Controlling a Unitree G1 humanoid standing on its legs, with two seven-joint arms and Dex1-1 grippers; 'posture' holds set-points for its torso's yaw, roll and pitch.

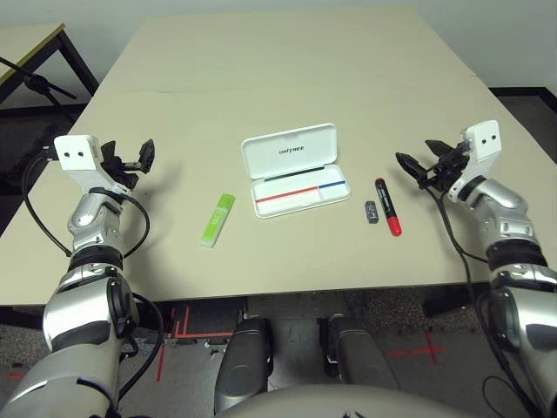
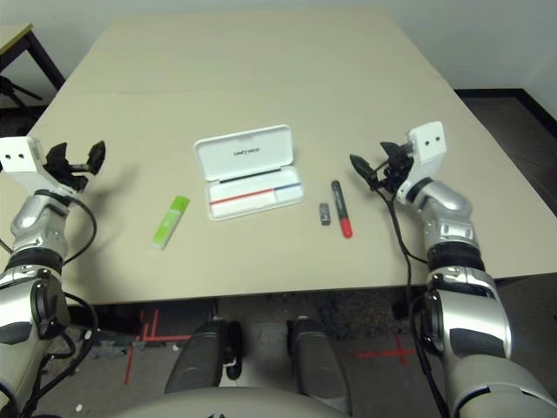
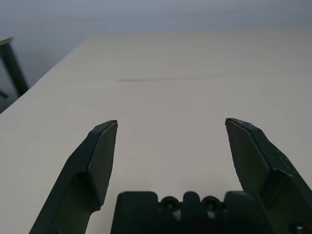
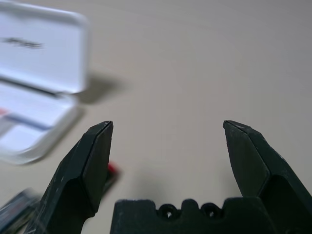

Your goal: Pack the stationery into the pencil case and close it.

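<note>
One pencil case point(image 1: 296, 185) | lid raised | lettering inside reads "UNITREE"

Highlighter point(image 1: 218, 220): lime green
Marker point(image 1: 388, 207): black, red cap
Pencil case point(image 1: 296, 171): white; black "UNITREE" lettering; red-and-blue stripe
Small block point(image 1: 372, 212): dark grey
Desk point(image 1: 218, 113): plain beige

- Table point(image 1: 261, 87): beige, right in front of me, faint seam across it.
- Second table point(image 1: 19, 45): off the table's left side, dark leg.
- Black thin-armed stand point(image 1: 38, 84): left of the table too.
- Pale wall point(image 1: 487, 35): past the table's far edge, dark baseboard point(image 2: 492, 92).
- Grey floor point(image 1: 296, 305): I see red tape point(image 1: 415, 351) below the table's near edge.
</note>
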